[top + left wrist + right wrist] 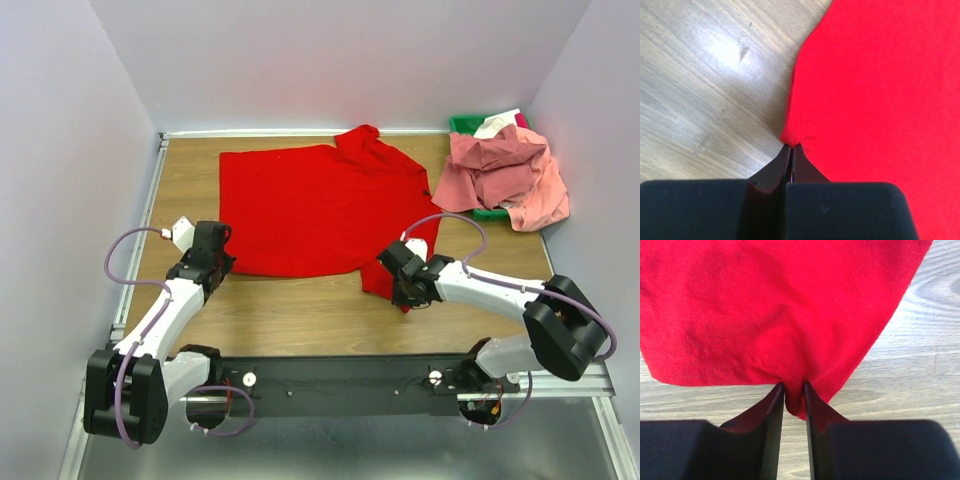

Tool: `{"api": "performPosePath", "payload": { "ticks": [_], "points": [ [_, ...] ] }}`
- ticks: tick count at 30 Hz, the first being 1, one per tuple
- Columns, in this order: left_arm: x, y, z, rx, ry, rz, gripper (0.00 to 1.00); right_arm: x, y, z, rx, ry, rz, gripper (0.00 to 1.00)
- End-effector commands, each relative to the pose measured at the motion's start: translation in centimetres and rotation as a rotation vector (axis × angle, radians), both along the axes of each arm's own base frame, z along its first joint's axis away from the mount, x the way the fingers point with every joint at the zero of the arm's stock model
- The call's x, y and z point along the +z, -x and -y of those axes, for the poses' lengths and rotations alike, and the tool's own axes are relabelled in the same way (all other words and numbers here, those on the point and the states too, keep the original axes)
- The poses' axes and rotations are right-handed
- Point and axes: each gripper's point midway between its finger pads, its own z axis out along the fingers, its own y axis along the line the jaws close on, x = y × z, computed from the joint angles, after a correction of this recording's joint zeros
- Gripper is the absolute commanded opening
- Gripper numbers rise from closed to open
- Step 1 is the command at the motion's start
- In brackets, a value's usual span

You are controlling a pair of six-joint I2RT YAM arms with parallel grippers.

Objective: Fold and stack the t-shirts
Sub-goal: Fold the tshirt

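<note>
A bright red t-shirt (320, 205) lies spread on the wooden table. My left gripper (222, 262) is shut on its near left corner; in the left wrist view the closed fingertips (791, 148) pinch the corner of the red cloth (880, 90). My right gripper (403, 290) is closing on the shirt's near right edge; in the right wrist view a fold of red cloth (780, 315) is bunched between the gripper's fingertips (794, 389). Salmon pink t-shirts (505, 175) lie crumpled in a heap at the back right.
A green plastic bin (466, 125) sits under the pink heap at the back right corner, with a white cloth (497, 124) on it. Grey walls enclose the table on three sides. Bare wood (300, 315) lies between the shirt and the arms' base rail.
</note>
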Motion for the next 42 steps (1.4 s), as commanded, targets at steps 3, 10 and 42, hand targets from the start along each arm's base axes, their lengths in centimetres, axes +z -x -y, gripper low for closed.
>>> {"api": "performPosePath", "payload": {
  "ticks": [3,10,42],
  "points": [
    [0.6,0.4,-1.2,0.065,-0.024,0.009,0.0,-2.2,3.9,1.4,0.035,-0.004,-0.13,0.21],
    [1.1,1.6,-1.4,0.102,-0.002,0.002,0.0,-1.8,7.7,0.2,0.102,-0.146,-0.24,0.01],
    [4.4,0.7,-0.8,0.137,0.082,0.133,0.0,13.2,-4.1,0.6,-0.033,0.063,0.329,0.01]
  ]
}}
